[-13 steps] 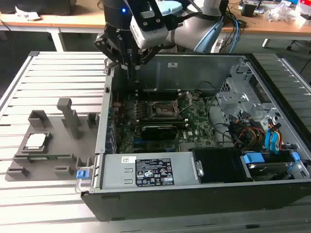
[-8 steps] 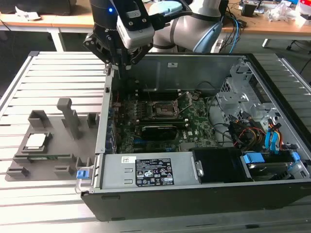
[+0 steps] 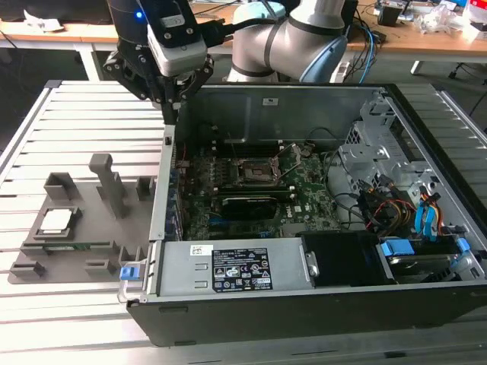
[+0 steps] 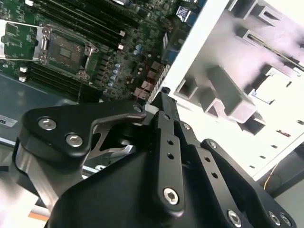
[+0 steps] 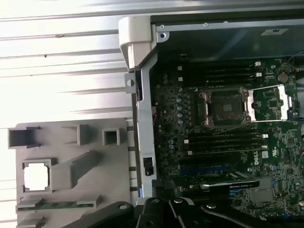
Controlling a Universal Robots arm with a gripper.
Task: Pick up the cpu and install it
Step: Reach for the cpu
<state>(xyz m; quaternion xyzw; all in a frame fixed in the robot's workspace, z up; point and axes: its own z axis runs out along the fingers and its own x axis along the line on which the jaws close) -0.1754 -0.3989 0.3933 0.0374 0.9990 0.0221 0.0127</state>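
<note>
The cpu (image 3: 57, 220) is a small pale square chip lying in a square nest on the grey fixture tray (image 3: 91, 258), at the exterior view's left; in the first wrist view the cpu (image 5: 37, 176) glares white. My gripper (image 3: 176, 110) hangs above the case's wall on the tray's side, near its back corner, well apart from the chip. Its black fingers (image 4: 164, 123) meet at the tip, shut on nothing. The open black socket (image 3: 255, 171) sits mid-motherboard, and both wrist views show the socket (image 5: 225, 105) (image 4: 64, 47) with its metal frame lifted.
The open computer case (image 3: 319, 281) lies on a slatted metal table (image 3: 84, 114), with cables and drive bays at the exterior view's right. A green circuit strip (image 3: 68, 245) lies in the tray near the chip. Upright grey posts (image 3: 110, 182) rise from the tray.
</note>
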